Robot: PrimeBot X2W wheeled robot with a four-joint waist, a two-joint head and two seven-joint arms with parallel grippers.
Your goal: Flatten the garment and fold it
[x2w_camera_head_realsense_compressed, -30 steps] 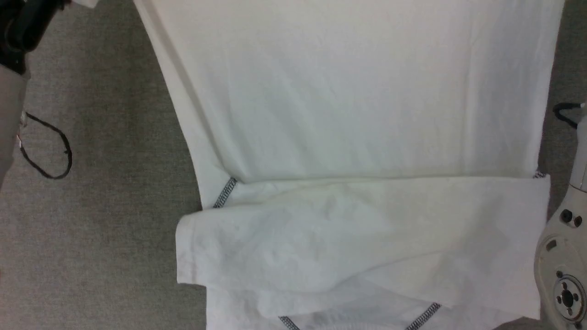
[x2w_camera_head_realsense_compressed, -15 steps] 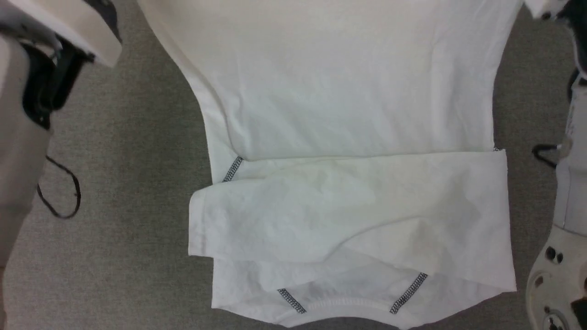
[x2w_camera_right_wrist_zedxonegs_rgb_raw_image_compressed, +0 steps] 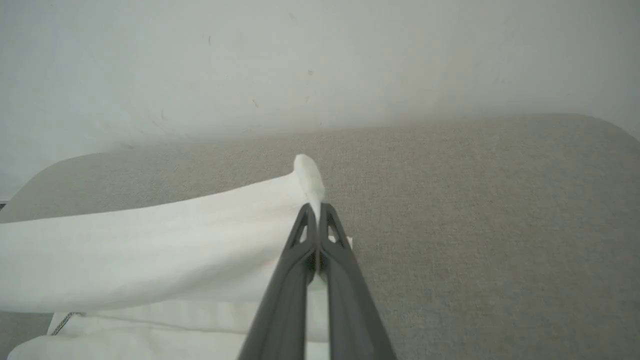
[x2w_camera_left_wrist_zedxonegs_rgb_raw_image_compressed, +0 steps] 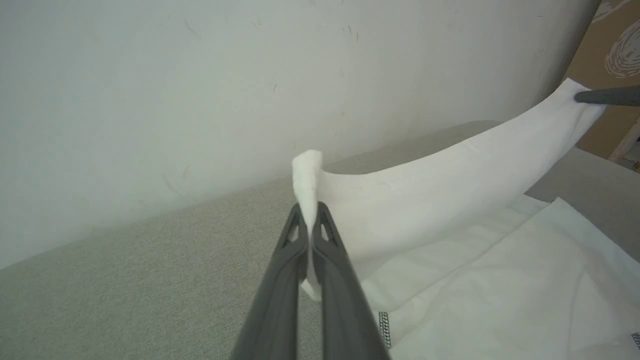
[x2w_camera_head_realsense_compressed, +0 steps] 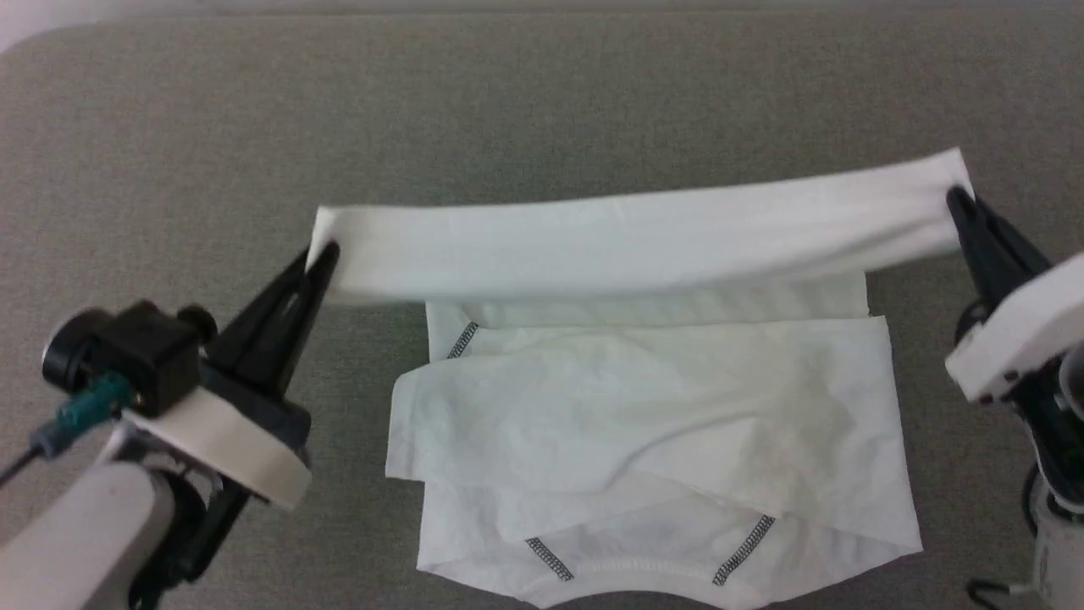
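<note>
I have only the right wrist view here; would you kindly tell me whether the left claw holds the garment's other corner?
Observer: Yes, the left claw is shut on the other hem corner of the garment.
Operator: Thank you. Is the edge between the claws lifted?
Observer: Yes, in the head view it spans as a raised band from there to the right claw.
Operator: And the part lying flat?
Observer: A sleeve lies folded across it, cuff toward the robot's left.
</note>
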